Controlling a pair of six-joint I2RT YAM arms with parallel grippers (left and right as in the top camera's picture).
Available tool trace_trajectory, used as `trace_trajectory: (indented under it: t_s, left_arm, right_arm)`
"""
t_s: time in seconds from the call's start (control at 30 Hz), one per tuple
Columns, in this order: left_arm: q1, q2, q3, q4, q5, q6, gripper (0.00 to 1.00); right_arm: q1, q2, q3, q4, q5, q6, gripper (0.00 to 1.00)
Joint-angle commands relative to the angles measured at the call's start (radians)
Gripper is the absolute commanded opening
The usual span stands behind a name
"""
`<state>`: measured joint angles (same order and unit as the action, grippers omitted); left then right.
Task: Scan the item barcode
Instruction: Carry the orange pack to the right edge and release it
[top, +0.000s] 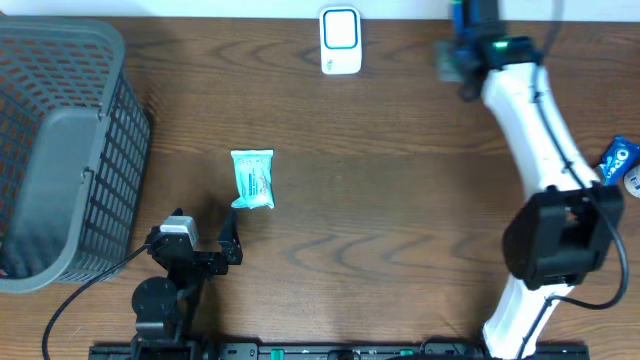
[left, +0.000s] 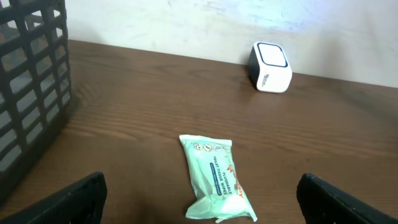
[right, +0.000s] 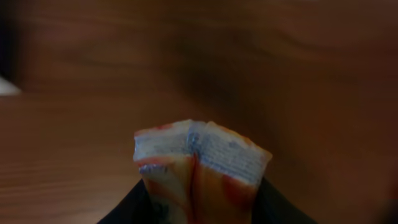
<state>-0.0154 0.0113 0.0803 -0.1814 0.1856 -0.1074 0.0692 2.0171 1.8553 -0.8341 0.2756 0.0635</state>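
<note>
Right pincer (top: 463, 62) is clamped on a small orange-white packet (right: 199, 155), held just right of the scanner (top: 340, 40), arm stretched out long. Pickup looks done; the scan itself looks left to do. Left pincer (top: 205, 238) has jaws wide apart, empty, well apart from the scanner, near a green wipes pack (top: 252, 178).

Taking the green packet (top: 252, 179) as your mark, you have the grey basket (top: 60, 150) well to its left, the white scanner (top: 340, 41) up and to its right, the left gripper (top: 205, 238) just below it with fingers spread, and the right arm (top: 535, 120) far off to its right.
</note>
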Motion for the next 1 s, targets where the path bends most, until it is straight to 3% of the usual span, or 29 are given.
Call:
trace_trajectory:
  t_s: [0.0, 0.2, 0.4, 0.47, 0.6, 0.63, 0.9, 0.97]
  left_arm:
    - [0.003, -0.005, -0.014, -0.027, 0.016, 0.005, 0.98]
    - [0.003, -0.005, -0.014, -0.027, 0.016, 0.005, 0.98]
    - [0.003, -0.005, -0.014, -0.027, 0.016, 0.005, 0.98]
    - [0.003, -0.005, -0.014, -0.027, 0.016, 0.005, 0.98]
    - [0.003, -0.005, -0.014, -0.027, 0.016, 0.005, 0.98]
    - [0.003, -0.005, -0.014, -0.027, 0.016, 0.005, 0.98]
    - [0.003, -0.005, -0.014, -0.027, 0.016, 0.005, 0.98]
    - [0.003, -0.005, -0.014, -0.027, 0.016, 0.005, 0.98]
  right_arm:
    - [-0.129, 0.029, -0.006, -0.006, 0.071, -0.013, 0.32]
    - [-0.338, 0.126, -0.006, 0.024, 0.002, -0.008, 0.29]
    - [-0.461, 0.248, -0.006, 0.034, -0.117, 0.041, 0.32]
    - [-0.484, 0.279, -0.006, 0.036, -0.139, 0.061, 0.41]
    - [-0.510, 0.286, -0.004, 0.053, -0.140, 0.071, 0.83]
    - [-0.512, 0.274, -0.001, 0.056, -0.145, 0.074, 0.99]
    - [-0.457, 0.070, 0.018, 0.043, -0.289, 0.116, 0.99]
    - [-0.404, -0.014, 0.018, 0.019, -0.432, 0.116, 0.99]
